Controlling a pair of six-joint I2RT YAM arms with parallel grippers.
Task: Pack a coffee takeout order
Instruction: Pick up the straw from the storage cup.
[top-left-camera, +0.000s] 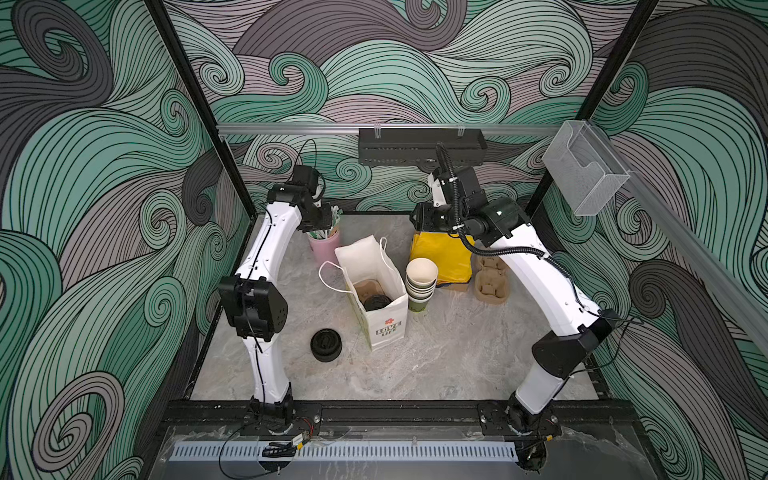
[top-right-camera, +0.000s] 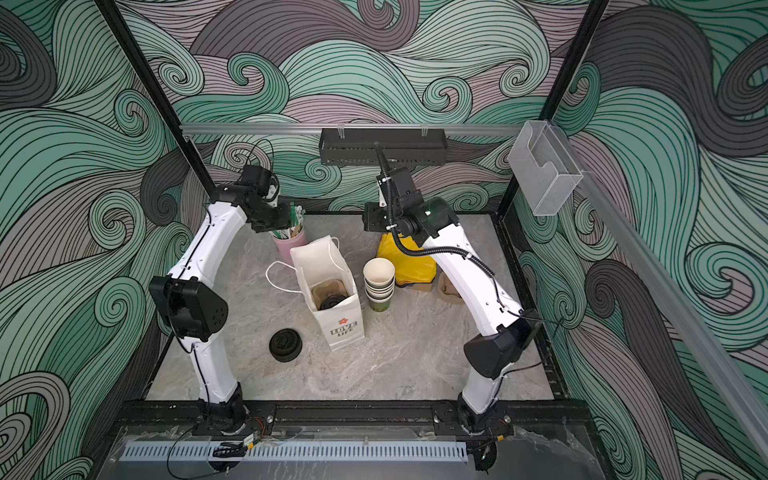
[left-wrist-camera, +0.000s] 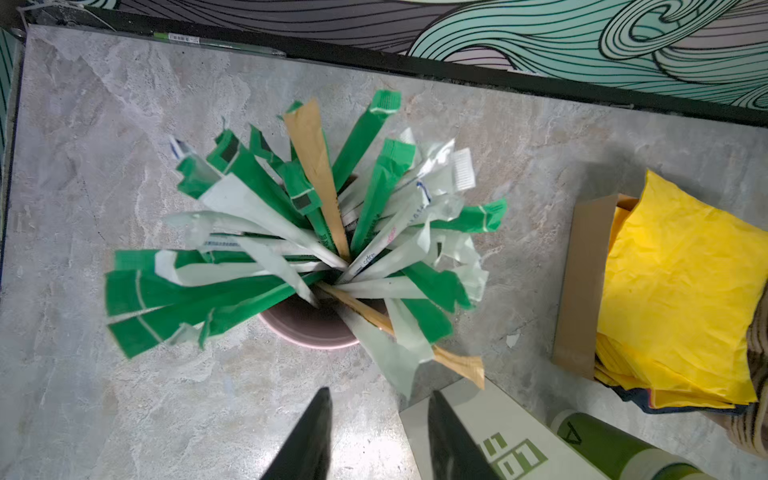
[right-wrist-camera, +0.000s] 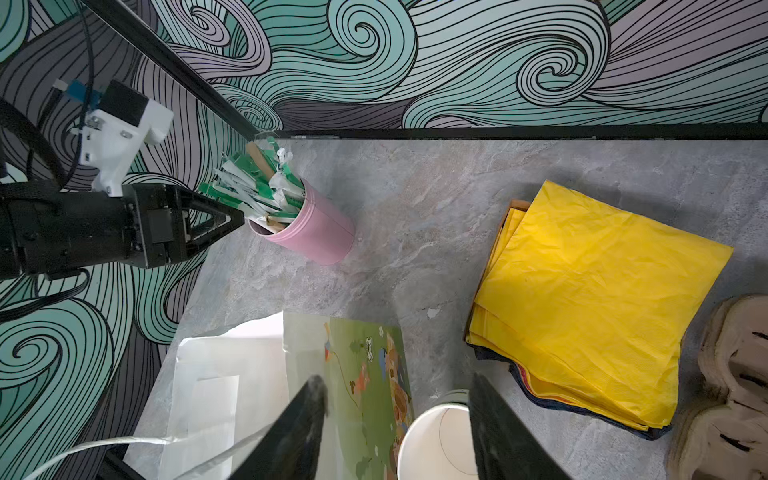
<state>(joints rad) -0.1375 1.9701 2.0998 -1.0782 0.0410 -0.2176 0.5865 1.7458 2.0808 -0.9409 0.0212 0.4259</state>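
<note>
Napkins are what the order appears to lack. The paper bag (top-left-camera: 382, 320) stands open in the middle of the worktop (top-left-camera: 457, 357). The pulp carrier (top-left-camera: 368, 286) sits down inside it, and the black lid of the lidded cup (top-left-camera: 376, 301) shows in one of its wells; the cup's green wall is hidden by the bag.

The yellow sheet is the top one of a flat stack (right-wrist-camera: 590, 299) lying on the worktop toward the back, between the stack of open cups (top-left-camera: 420, 282) and the spare carriers (top-left-camera: 492, 282).

The right tool (right-wrist-camera: 397, 378) hangs above the gap between the bag and the open cups. Its jaws stand apart and hold nothing. The yellow stack lies near it, below and off to the side toward the spare carriers. The right arm is clearly the nearer one. The sheet is roughly square, so it has no marked long axis. It lies flat with one edge toward the back wall. Judging from this, the right tool would need to shift sideways and descend on an edge or corner.

The left tool (left-wrist-camera: 380, 395) is released too, with nothing between its jaws. It hovers beside the pink cup (right-wrist-camera: 316, 232), from which the wrapped sticks (left-wrist-camera: 291, 232) fan upward and outward, their long axes near upright.
</note>
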